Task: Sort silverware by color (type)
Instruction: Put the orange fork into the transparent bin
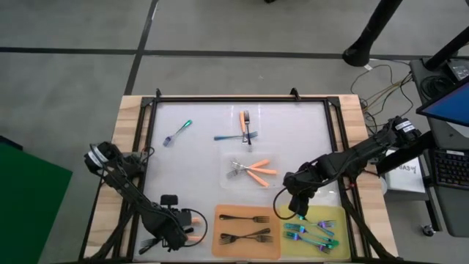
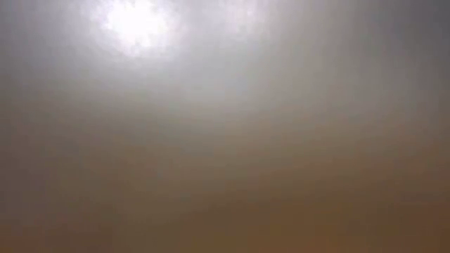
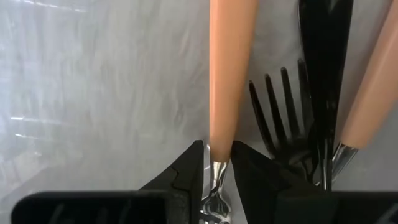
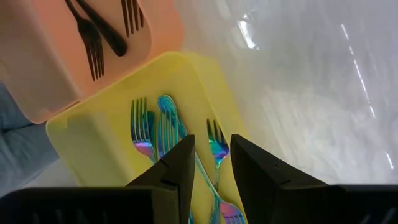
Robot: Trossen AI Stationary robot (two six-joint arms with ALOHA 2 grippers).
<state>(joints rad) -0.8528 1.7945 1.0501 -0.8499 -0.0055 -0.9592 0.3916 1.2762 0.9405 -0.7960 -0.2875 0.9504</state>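
The left gripper (image 3: 217,171) is about to pinch an orange-handled fork (image 3: 229,74) at its thin, stiff, likely slippery neck, left of the orange mat (image 1: 220,216), while the right gripper (image 4: 211,162), jaws parted and empty, hovers over the yellow mat (image 4: 93,143) of iridescent forks (image 4: 144,134).

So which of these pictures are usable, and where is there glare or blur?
Low view: useless, only brownish haze with a bright glare patch near its top. High view: sharp and evenly lit. Left wrist view: so close that the orange handle looks soft. Right wrist view: clear on the yellow mat, with light streaks on the table.
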